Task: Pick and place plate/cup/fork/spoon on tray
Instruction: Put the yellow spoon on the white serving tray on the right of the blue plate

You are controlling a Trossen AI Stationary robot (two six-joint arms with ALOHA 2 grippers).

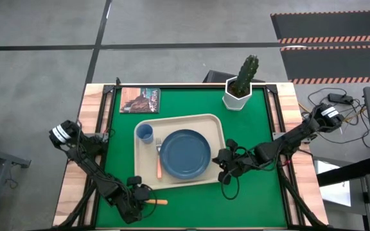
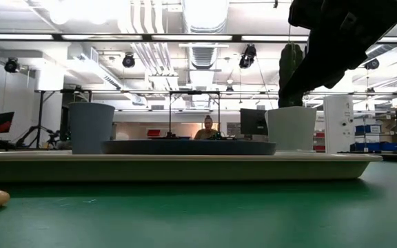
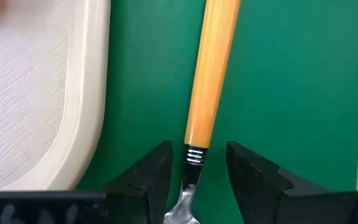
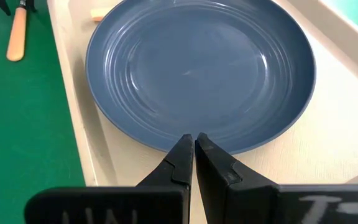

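Observation:
The cream tray (image 1: 212, 126) lies at the table's middle. On it are the slate-blue plate (image 1: 185, 154), the light-blue cup (image 1: 144, 133) and the fork (image 1: 159, 160), which lies between them. The spoon (image 1: 157, 201) lies on the green mat near the front edge, and its bowl is hidden under my left gripper (image 1: 138, 190). In the left wrist view my left gripper (image 3: 194, 180) is open, one finger on each side of the spoon's metal neck (image 3: 192, 157). My right gripper (image 4: 192, 144) is shut and empty, raised by the plate's right rim (image 4: 229, 140).
A white pot with a cactus (image 1: 239, 95) stands at the far right of the mat. A small book (image 1: 140, 99) lies at the far left. Bare green mat shows to the right of the tray. A person (image 2: 207, 127) sits far back in the room.

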